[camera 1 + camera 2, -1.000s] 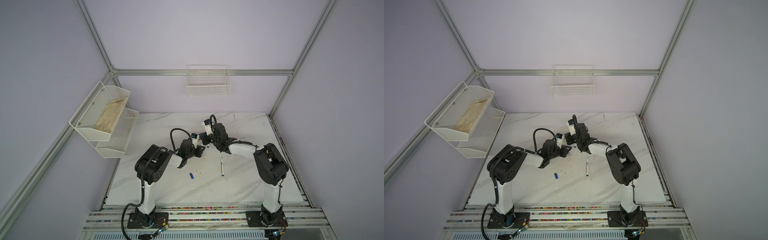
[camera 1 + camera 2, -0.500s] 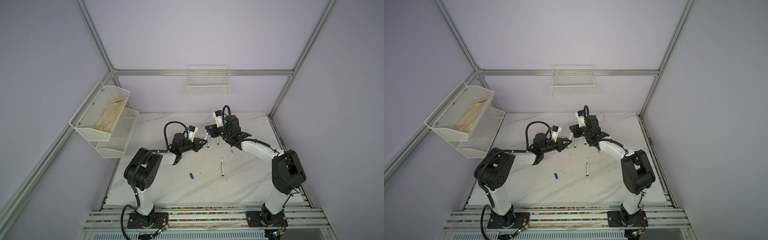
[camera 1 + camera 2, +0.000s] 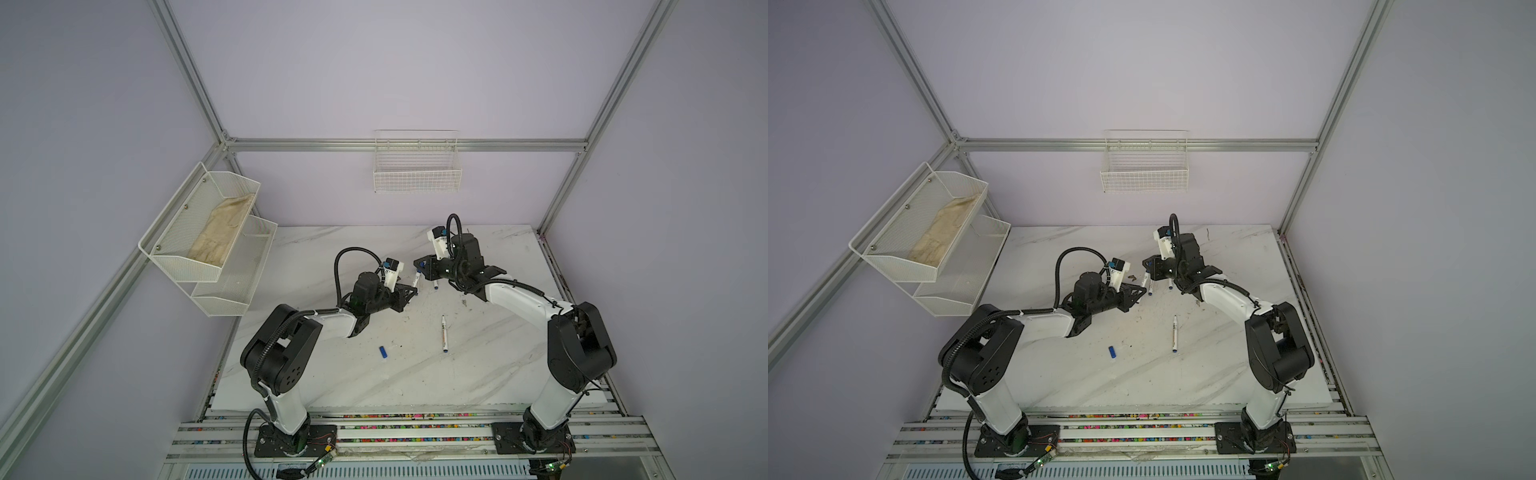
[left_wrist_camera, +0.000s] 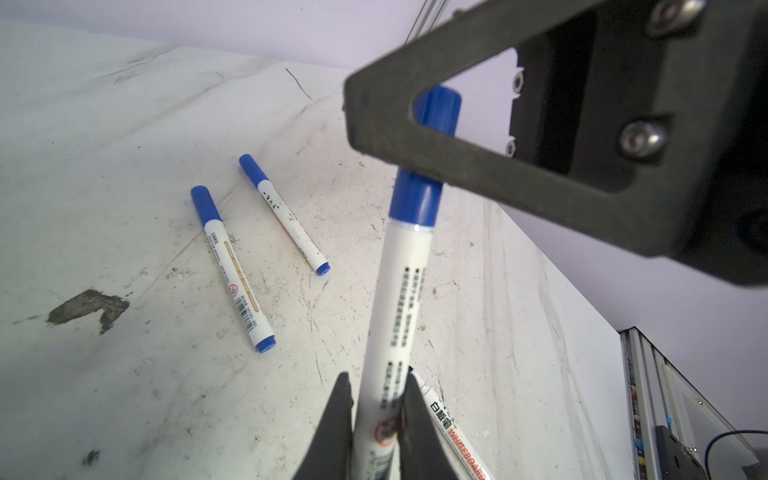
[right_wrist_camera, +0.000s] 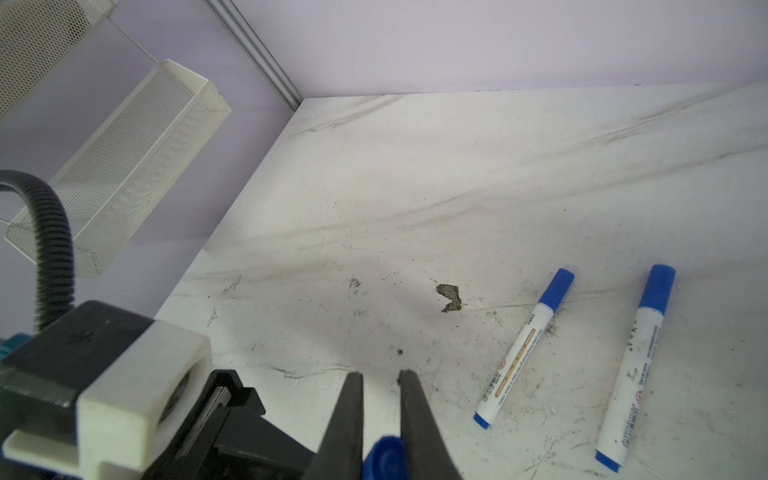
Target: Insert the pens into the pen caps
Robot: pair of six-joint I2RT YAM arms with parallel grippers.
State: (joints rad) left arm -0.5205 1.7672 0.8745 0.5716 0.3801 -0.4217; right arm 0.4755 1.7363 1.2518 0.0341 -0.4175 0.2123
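Left hand (image 4: 376, 399) clamped on pen (image 4: 399, 291); right hand (image 5: 380, 376) clamped on cap (image 5: 384, 457), cap seated over pen tip. One loose cap (image 3: 383, 351) lies on table (image 3: 498, 374), well apart.

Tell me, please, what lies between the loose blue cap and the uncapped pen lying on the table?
Nothing: both top views show only bare table between the cap and the pen.

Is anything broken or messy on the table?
Yes: a dark chipped-looking patch mars the white table near a capped pen, and small black scuffs speckle the surface around it.
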